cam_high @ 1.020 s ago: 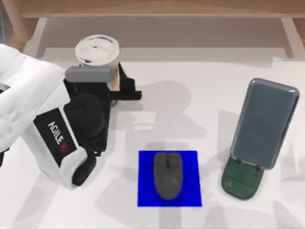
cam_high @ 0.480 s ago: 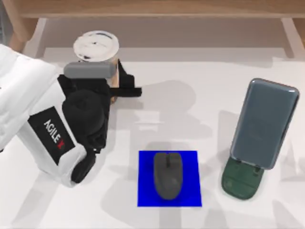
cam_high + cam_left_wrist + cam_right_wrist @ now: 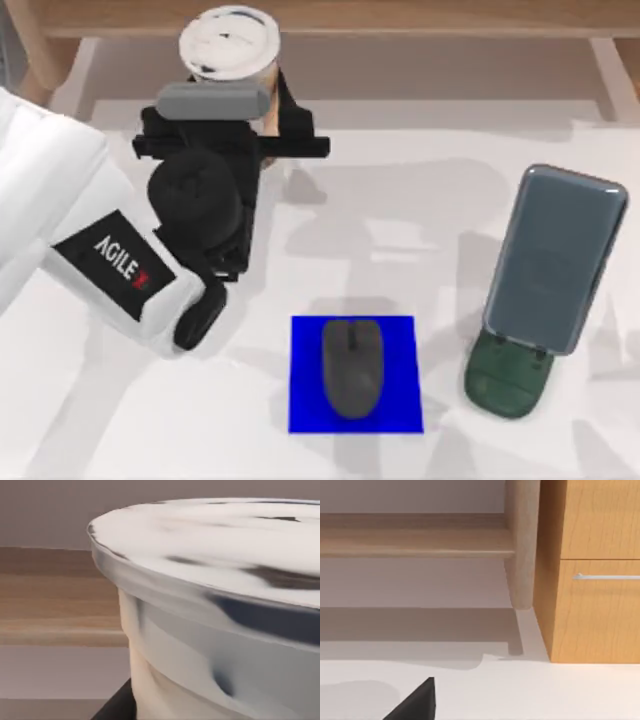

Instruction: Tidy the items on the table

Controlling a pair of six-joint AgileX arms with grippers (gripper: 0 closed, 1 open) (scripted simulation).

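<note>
My left gripper (image 3: 262,112) is shut on the white-lidded cup (image 3: 228,45) of beige drink, holding it above the table's back left, next to the wooden shelf. In the left wrist view the cup (image 3: 215,605) looms very close. The dark grey mouse (image 3: 352,367) lies on the blue pad (image 3: 402,335) at the front middle. At the right, the slate-grey phone (image 3: 555,258) leans on the dark green stand (image 3: 505,380). My right gripper (image 3: 415,702) sits parked low over the white table (image 3: 420,200).
The light wooden shelf (image 3: 400,15) runs along the back edge, with a leg (image 3: 520,550) and a wooden drawer cabinet (image 3: 590,570) seen from the right wrist. Bare tabletop lies between the mouse pad and the shelf.
The left gripper has carried the cup toward the back of the table and a little to the right, nearer the shelf. Mouse, pad, phone and stand have not moved.
</note>
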